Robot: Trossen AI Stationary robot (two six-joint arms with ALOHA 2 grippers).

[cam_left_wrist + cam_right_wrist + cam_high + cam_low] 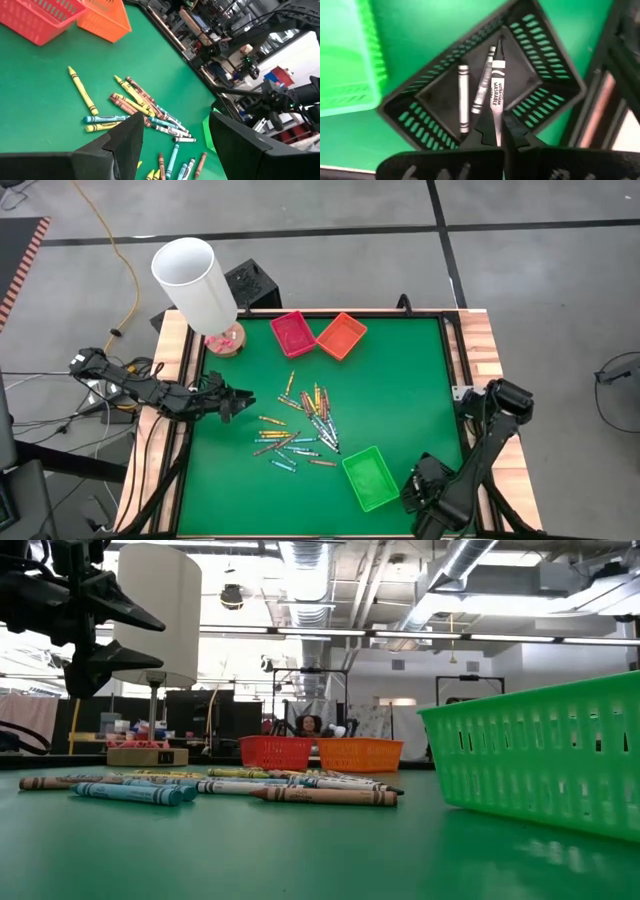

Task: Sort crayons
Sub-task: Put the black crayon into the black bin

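Observation:
Many crayons (305, 425) lie loose on the green mat in the middle of the table, and show in the low view (200, 788) and the left wrist view (135, 102). My left gripper (245, 398) hovers open at their left, above the mat (175, 145). My right gripper (499, 122) is at the near right corner, over a black tray (540, 50), shut on a white-wrapped crayon (497, 85). Two grey crayons (463, 95) lie flat on the tray's floor. My right gripper pinches the white-wrapped crayon at its rear end (498, 114) between its two fingers. The fingers come from above, pointing down, with the crayon sticking out ahead in line with them. Its dark tip (501, 44) points into the black tray; whether it touches the floor I cannot tell.
A green tray (370, 478) stands near the front right, beside the black tray. A red tray (293, 333) and an orange tray (341, 335) sit at the far edge. A white lamp shade (195, 280) rises over the far left corner.

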